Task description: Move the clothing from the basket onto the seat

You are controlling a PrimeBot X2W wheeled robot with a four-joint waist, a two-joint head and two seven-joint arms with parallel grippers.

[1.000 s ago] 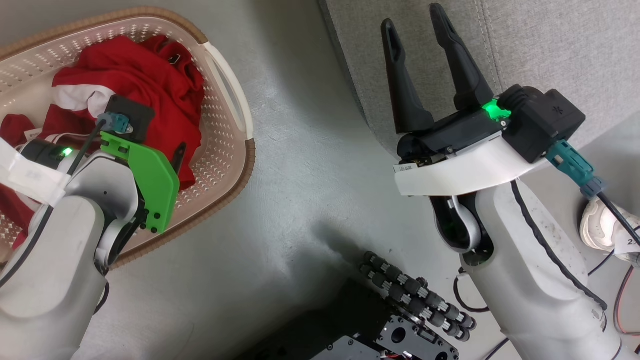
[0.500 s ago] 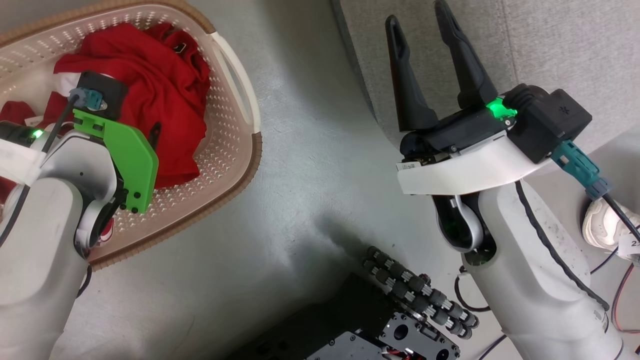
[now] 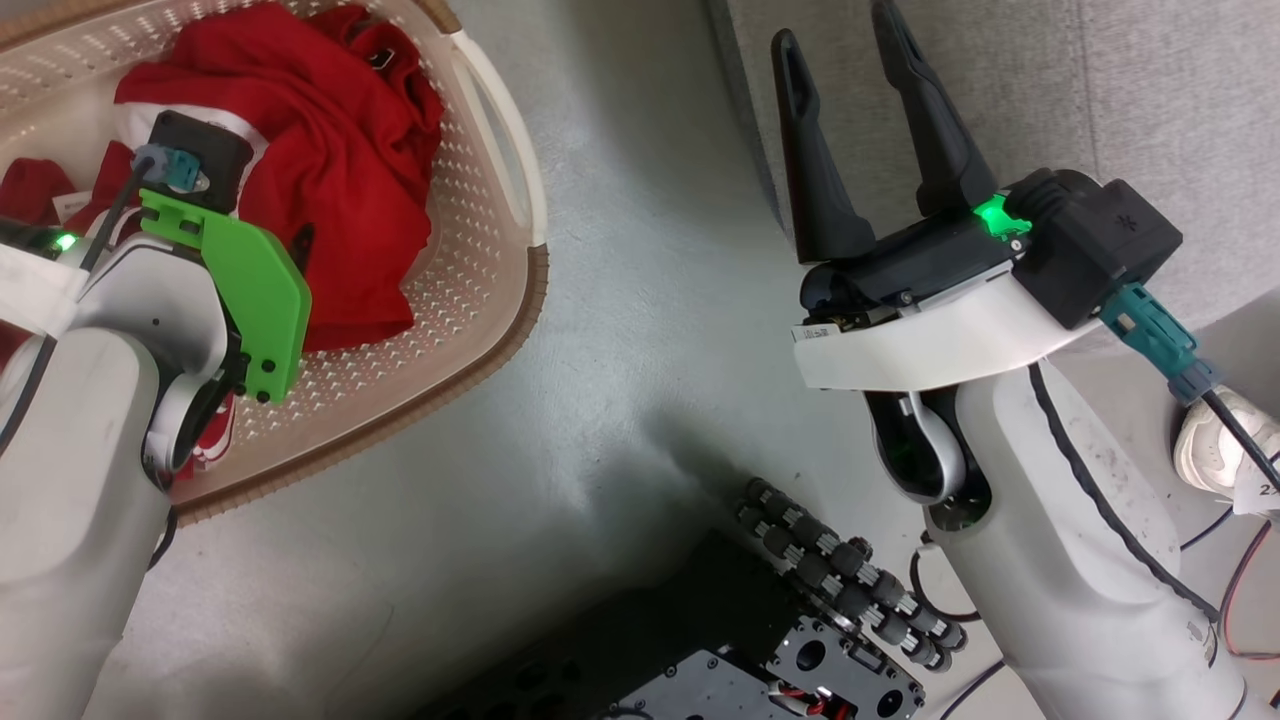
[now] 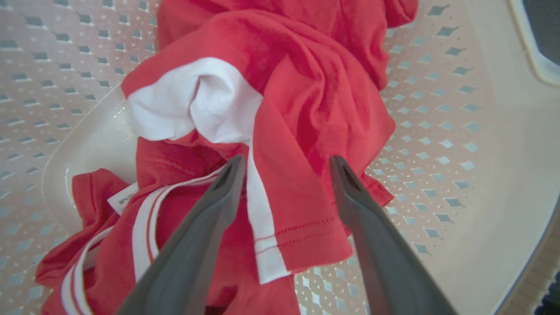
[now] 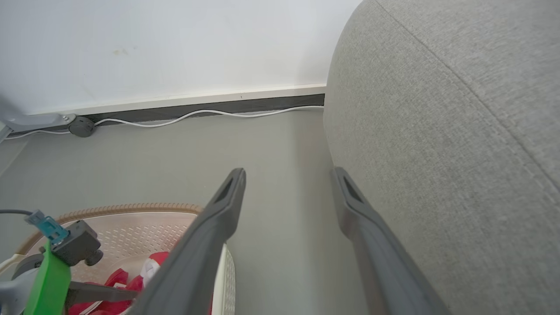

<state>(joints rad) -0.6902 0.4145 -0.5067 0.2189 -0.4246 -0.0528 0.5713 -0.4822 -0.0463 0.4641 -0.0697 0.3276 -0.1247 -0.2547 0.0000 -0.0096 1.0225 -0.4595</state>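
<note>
- The basket (image 3: 470, 300) stands on the floor (image 3: 620, 350) at the robot's left. All the clothing (image 3: 340, 170) in view lies heaped inside it, so the task looks barely begun.
- The left gripper (image 4: 284, 164) points down into the basket over the heap, jaws spread wide and holding nothing. A white-edged fold (image 4: 297, 210) lies between the fingers, which looks like the chosen spot to pinch. I cannot tell whether the tips touch the cloth.
- Bare floor separates basket and seat, so the carry would run across to the right.
- The right gripper (image 3: 835, 30) is raised with its fingers up, just beside the seat's rounded edge, jaws released and empty. It is probably kept clear so the left arm can work alone.
- The seat (image 3: 1100, 100) is at the right, well apart from the basket, with no cloth on the part in view.
</note>
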